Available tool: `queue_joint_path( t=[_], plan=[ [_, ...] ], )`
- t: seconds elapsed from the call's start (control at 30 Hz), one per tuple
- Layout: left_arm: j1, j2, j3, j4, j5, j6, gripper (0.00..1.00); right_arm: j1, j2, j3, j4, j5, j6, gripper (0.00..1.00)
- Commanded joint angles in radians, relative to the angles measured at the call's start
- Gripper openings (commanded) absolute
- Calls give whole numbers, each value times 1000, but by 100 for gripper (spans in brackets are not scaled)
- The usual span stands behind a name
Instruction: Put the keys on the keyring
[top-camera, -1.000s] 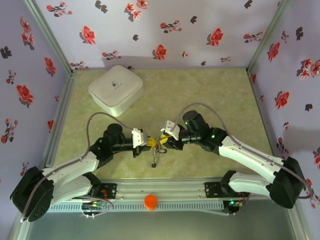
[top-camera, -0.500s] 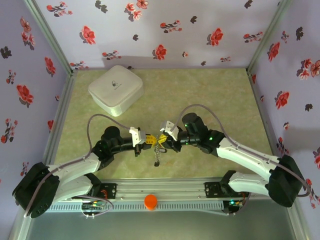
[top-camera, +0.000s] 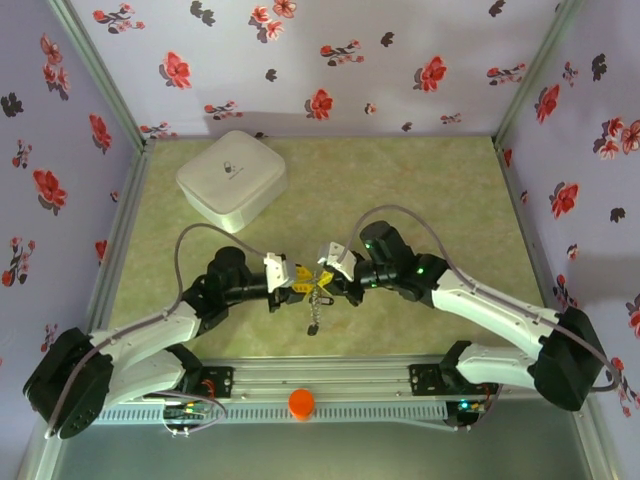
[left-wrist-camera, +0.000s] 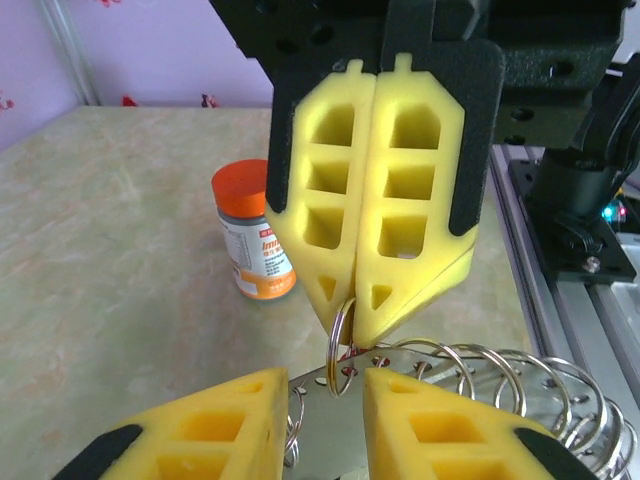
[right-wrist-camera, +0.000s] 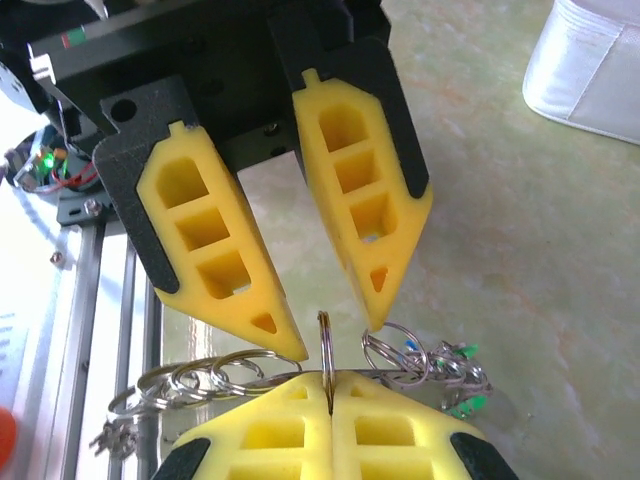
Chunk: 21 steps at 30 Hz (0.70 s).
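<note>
My two grippers meet tip to tip over the near middle of the table. My right gripper is shut, pinching a small metal ring that stands upright. This ring passes through a hole in a flat metal plate. My left gripper is open, a finger on each side of that ring without touching it. Several more split rings hang along the plate. Keys with green and blue tags dangle at one end. The large keyring hoop is hidden.
An orange-capped pill bottle stands on the table under my right arm. A white rounded square box sits at the back left. The aluminium rail runs along the near edge, and flowered walls close off the other three sides.
My right gripper has closed onto the small ring. My left gripper, shut before, has opened and let go. The cluster stays between the two grippers.
</note>
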Motion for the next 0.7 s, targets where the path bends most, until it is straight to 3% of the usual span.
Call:
queue_joint_path(
  t=[0.0, 0.2, 0.67],
  plan=[
    [-5, -17, 68, -197, 5, 107, 26, 16, 17, 89, -142, 31, -111, 0],
    [-5, 4, 95, -198, 40, 111, 24, 40, 55, 168, -243, 71, -186, 0],
    [-5, 16, 114, -192, 62, 106, 16, 74, 121, 238, -299, 115, -226, 0]
  ],
)
